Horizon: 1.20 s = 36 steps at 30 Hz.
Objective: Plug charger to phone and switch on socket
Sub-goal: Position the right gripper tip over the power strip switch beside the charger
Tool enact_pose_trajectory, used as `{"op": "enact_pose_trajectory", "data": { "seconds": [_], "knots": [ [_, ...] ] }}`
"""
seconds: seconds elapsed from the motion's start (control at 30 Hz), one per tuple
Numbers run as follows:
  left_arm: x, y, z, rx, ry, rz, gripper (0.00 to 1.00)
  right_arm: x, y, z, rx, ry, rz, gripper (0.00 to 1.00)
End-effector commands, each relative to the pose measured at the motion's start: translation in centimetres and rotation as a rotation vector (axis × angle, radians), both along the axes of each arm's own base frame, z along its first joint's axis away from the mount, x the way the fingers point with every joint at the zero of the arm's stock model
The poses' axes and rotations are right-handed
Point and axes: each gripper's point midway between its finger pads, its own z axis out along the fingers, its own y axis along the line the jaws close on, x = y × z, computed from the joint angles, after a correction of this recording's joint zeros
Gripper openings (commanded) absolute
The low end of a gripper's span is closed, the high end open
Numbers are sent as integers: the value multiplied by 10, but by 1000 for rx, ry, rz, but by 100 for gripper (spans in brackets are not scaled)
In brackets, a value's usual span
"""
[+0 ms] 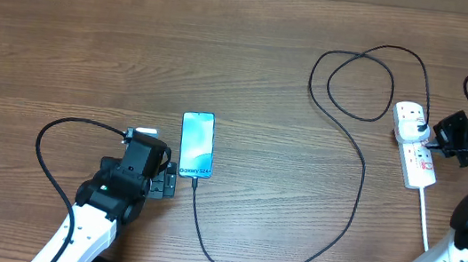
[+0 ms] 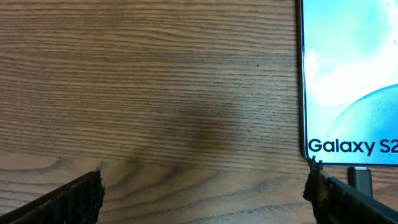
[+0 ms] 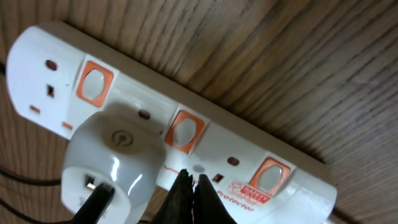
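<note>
The charger, a thin black cable, was plugged into the bottom edge of the phone. The phone lay face up on the wooden surface, left of centre. From there the cable looped across to a white adapter seated in the socket, a white power strip at the far right. Judging by this, only the switch was left to do. The right hand had its fingers pressed together into one narrow, empty tip. It hovered just beside the middle switch, the orange-framed rocker next to the adapter; whether it touched the strip could not be told. To do this well, the tip should probably land squarely on that rocker and push straight down, since a slanted push could slide the light strip or nudge the adapter. The right arm rose from the near right edge, its wrist turned inward toward the strip from the outer side. The left hand sat low beside the phone's lower end, fingers spread wide and holding nothing.
</note>
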Motion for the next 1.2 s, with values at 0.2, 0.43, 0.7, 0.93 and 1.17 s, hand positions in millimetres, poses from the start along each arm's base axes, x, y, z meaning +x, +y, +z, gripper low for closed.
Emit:
{"op": "enact_pose_trajectory", "data": {
  "seconds": [0.2, 0.43, 0.7, 0.93, 1.17],
  "knots": [
    [-1, -1, -3, -1, 6, 6, 100, 16, 0, 5, 8, -59, 24, 4],
    [-1, -1, -3, -1, 6, 6, 100, 19, 1, 6, 15, -74, 24, 4],
    [-1, -1, -3, -1, 6, 6, 100, 24, -2, 5, 0, -92, 25, 4],
    [-1, -1, -3, -1, 6, 6, 100, 25, 0, 4, -5, -93, 34, 4],
    [-1, -1, -3, -1, 6, 6, 100, 32, 16, 4, -5, -94, 80, 4]
  ]
}}
